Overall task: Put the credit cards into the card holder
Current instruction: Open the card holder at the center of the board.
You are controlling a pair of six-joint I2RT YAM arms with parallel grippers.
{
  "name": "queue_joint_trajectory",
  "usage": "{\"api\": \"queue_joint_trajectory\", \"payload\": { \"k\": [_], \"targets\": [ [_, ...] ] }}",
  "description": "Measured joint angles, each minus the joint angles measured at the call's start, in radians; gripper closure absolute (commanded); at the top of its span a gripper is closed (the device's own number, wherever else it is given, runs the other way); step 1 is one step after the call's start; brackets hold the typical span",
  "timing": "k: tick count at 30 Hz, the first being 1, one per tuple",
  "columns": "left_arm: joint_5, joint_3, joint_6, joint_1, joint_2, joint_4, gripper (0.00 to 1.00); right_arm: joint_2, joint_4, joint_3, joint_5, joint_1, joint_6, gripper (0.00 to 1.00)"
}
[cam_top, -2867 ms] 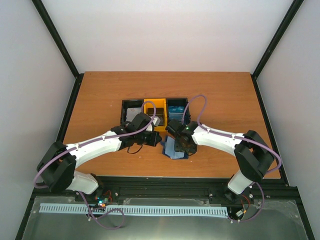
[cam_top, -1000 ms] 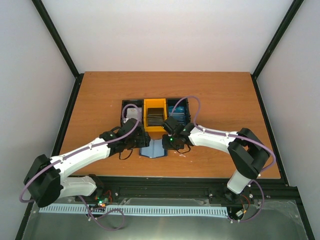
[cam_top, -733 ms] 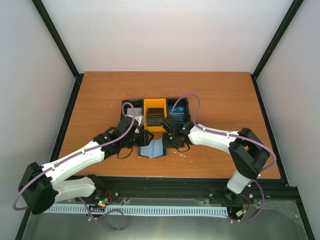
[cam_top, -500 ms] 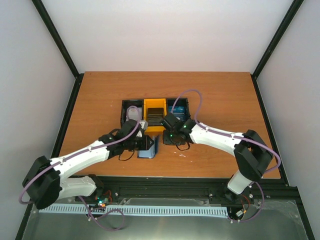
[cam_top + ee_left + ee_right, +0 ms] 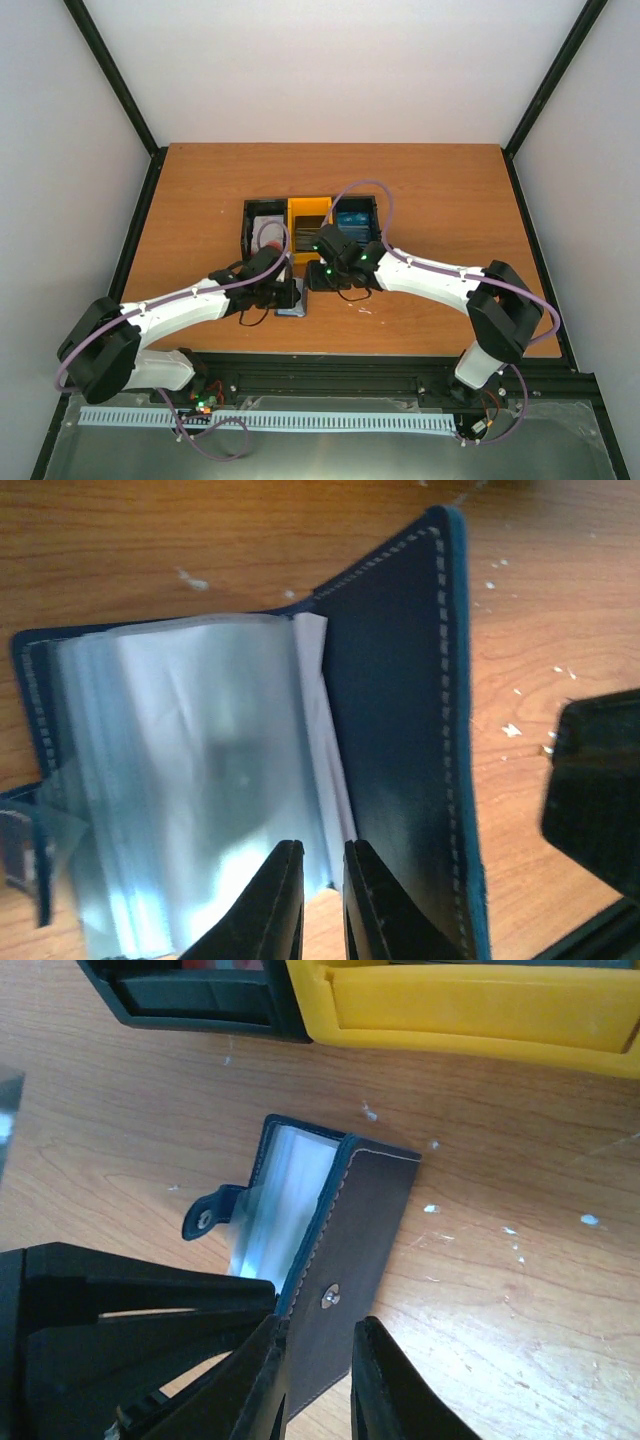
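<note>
The card holder (image 5: 293,300) lies half folded near the table's front. In the left wrist view its navy cover (image 5: 400,720) stands up to the right of the pale clear sleeves (image 5: 180,780). My left gripper (image 5: 322,855) is nearly shut, with nothing between its fingers. My right gripper (image 5: 318,1335) is slightly open, and the cover's lower corner (image 5: 370,1220) shows face-on between its fingers. Both grippers meet at the holder in the top view, the left gripper (image 5: 285,290) and the right gripper (image 5: 315,278). The credit cards sit in the bin: white with a red circle (image 5: 268,226), dark grey (image 5: 310,222) and blue (image 5: 352,220).
The black-and-yellow three-compartment bin (image 5: 246,222) stands just behind the holder; its front wall (image 5: 450,1010) fills the top of the right wrist view. The holder's snap tab (image 5: 205,1218) sticks out to the left. The left gripper's black body (image 5: 130,1330) lies beside the right fingers.
The holder lay open flat a second ago; now its cover is folded up over the sleeves. Both grippers have moved left with it, and the right wrist has shifted toward the bin.
</note>
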Motion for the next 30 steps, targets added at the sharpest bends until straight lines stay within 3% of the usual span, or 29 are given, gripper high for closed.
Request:
{"api": "queue_joint_trajectory", "payload": {
  "k": [11, 19, 30],
  "targets": [
    [-0.102, -0.034, -0.055, 0.052, -0.065, -0.051, 0.97, 0.008, 0.050, 0.053, -0.017, 0.014, 0.000, 0.87],
    [-0.014, -0.078, -0.055, 0.147, -0.040, -0.027, 0.99, 0.106, 0.064, 0.141, -0.018, 0.061, 0.021, 0.92],
    [0.045, -0.098, -0.051, 0.177, 0.030, 0.001, 0.99, 0.317, -0.060, 0.310, -0.011, 0.072, 0.089, 0.93]
  ]
}}
